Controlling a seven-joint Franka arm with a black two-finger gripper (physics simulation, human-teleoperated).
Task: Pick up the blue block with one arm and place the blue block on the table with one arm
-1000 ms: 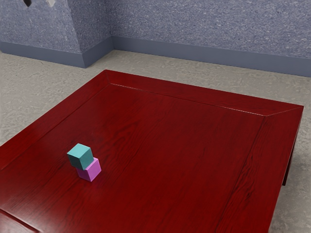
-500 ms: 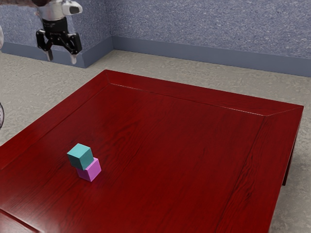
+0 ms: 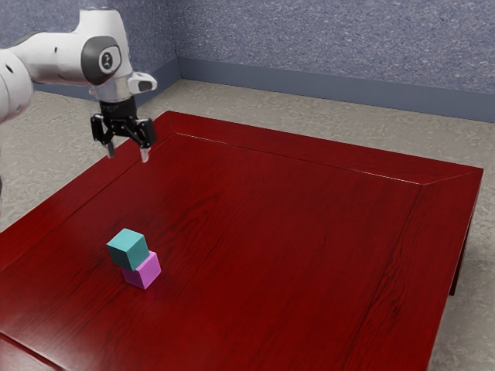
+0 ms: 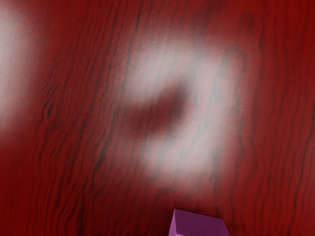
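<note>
Two blocks make a leaning little stack, and yours is the upper one: the blue block (image 3: 128,249), more teal than blue, appears to rest off-centre on the pink block (image 3: 147,272). Your gripper (image 3: 128,152) is empty, its fingers parted, well above the table (image 3: 302,239) and clear of the stack. You are on the approach, I judge, with the grasp and the placing both ahead.

Bring the hand over the blue block while you are high, then turn it so the fingers line up with two opposite side faces. Come straight down and stop with the tips beside the blue block only; go too deep and you may catch the pink block. Close evenly, since a sideways nudge could topple that overhang. Lift straight up before you travel, then set the block flat on bare wood, away from its neighbour.

You have plenty of dark red, grained tabletop to choose from. It looks polished, with pale glare in the wrist view, so don't mistake shine for an edge. Beyond it lie a mottled floor (image 3: 58,151) and a speckled blue-grey wall (image 3: 332,35) with a plain baseboard (image 3: 332,85).
</note>
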